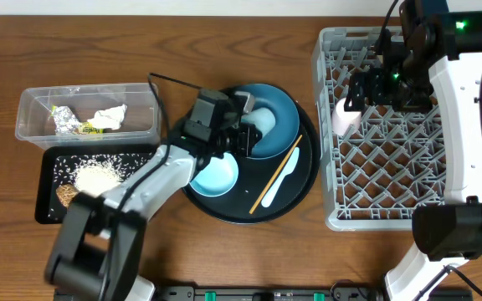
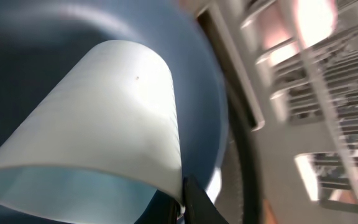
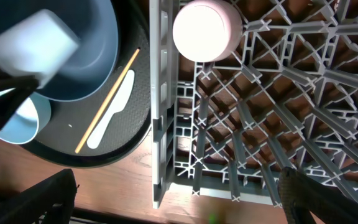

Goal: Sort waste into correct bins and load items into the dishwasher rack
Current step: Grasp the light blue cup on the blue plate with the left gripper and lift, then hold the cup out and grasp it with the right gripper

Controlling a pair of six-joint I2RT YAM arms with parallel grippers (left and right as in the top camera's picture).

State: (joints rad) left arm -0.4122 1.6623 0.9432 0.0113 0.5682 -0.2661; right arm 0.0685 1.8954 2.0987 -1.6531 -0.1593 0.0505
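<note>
The left hand (image 1: 239, 132) is closed tight and appears to pinch the rim of the pale cup (image 2: 104, 124), which sits in the blue dish (image 1: 284, 107) right at its fingertips. The cup looks like light, stiff, smooth plastic. It should lift easily, but it could slip or swing from a one-edge pinch, so the rim wall nearest the hand seems the best hold. The right hand (image 1: 375, 84) hangs wide open and empty over the rack (image 3: 328, 93), with the pink cup (image 3: 207, 28) just beneath it.
</note>
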